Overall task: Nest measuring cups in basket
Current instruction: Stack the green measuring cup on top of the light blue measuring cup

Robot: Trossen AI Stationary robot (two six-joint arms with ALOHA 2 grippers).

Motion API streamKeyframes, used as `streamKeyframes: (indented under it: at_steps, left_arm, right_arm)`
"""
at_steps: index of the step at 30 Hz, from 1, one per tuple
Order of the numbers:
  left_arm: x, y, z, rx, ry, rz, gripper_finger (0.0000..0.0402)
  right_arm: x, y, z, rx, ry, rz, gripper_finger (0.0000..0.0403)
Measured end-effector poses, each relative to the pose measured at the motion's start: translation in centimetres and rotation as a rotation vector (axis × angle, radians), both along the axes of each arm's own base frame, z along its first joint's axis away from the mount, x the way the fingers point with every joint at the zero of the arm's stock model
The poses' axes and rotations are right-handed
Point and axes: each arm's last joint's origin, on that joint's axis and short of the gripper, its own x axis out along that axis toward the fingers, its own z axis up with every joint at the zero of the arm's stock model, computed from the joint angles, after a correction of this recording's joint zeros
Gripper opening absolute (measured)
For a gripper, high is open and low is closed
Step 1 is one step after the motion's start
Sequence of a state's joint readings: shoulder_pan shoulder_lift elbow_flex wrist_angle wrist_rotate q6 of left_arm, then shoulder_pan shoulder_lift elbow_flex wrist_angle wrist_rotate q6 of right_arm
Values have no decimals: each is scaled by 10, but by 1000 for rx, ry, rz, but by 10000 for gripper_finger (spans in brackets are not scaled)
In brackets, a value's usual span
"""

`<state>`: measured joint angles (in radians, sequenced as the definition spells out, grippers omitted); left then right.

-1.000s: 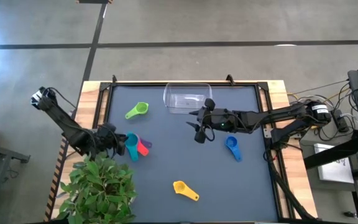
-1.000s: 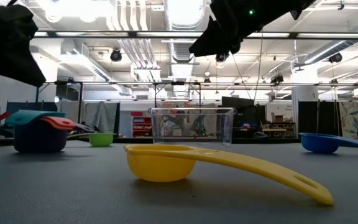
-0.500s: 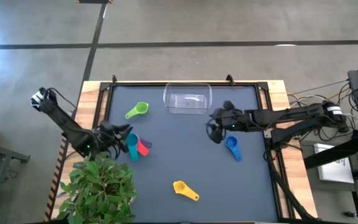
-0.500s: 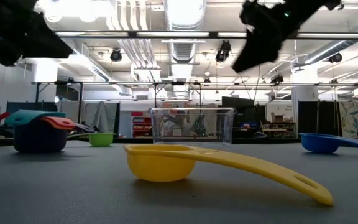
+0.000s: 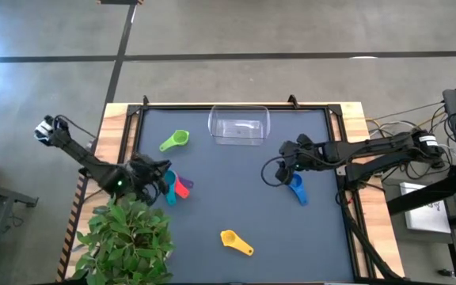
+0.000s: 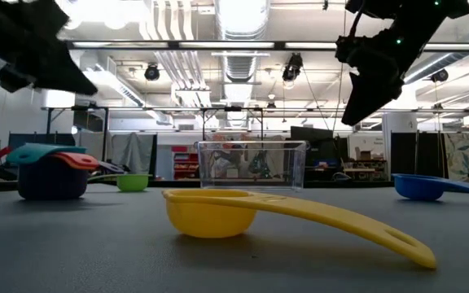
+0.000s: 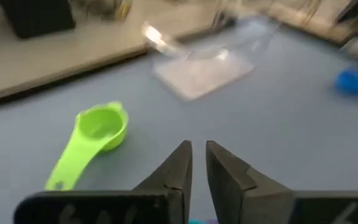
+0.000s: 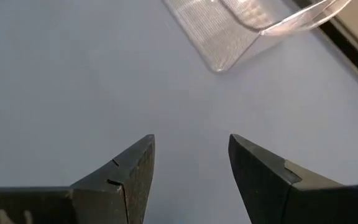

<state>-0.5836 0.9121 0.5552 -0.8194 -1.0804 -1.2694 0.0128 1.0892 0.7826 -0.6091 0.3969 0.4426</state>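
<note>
The clear basket (image 5: pixel 239 127) stands at the far middle of the table. A green cup (image 5: pixel 174 142) lies to its left. A stack of nested cups (image 5: pixel 172 187), teal, red and purple showing, stands at the left. The blue cup (image 5: pixel 295 188) lies at the right and the yellow cup (image 5: pixel 236 241) near the front edge. My left gripper (image 7: pixel 197 163) hovers beside the stack, its fingers almost together with nothing between them. My right gripper (image 8: pixel 191 162) hangs open above the table just left of the blue cup, holding nothing.
A potted plant (image 5: pixel 125 241) fills the near left corner, close to my left arm and the stack. Wooden rails border the table's left and right edges. Bare mat lies between the basket, the blue cup and the yellow cup.
My right gripper has gone from beside the basket toward the table's right and near edges, sinking and tipping downward, and now hangs next to the blue cup. My left gripper has turned at the wrist beside the stack. No cup has moved.
</note>
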Motion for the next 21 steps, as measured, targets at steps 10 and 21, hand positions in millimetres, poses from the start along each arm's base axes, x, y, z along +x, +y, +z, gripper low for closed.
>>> streamKeyframes:
  at_steps: [10, 21]
  left_arm:
    - [10, 65, 5, -125, 299, 37, 27]
    - [8, 137, 1, -214, 408, -44, 168]
  right_arm:
    - [9, -1, -2, -68, -11, 55, 194]
    - [11, -1, -2, -131, -10, 102, 194]
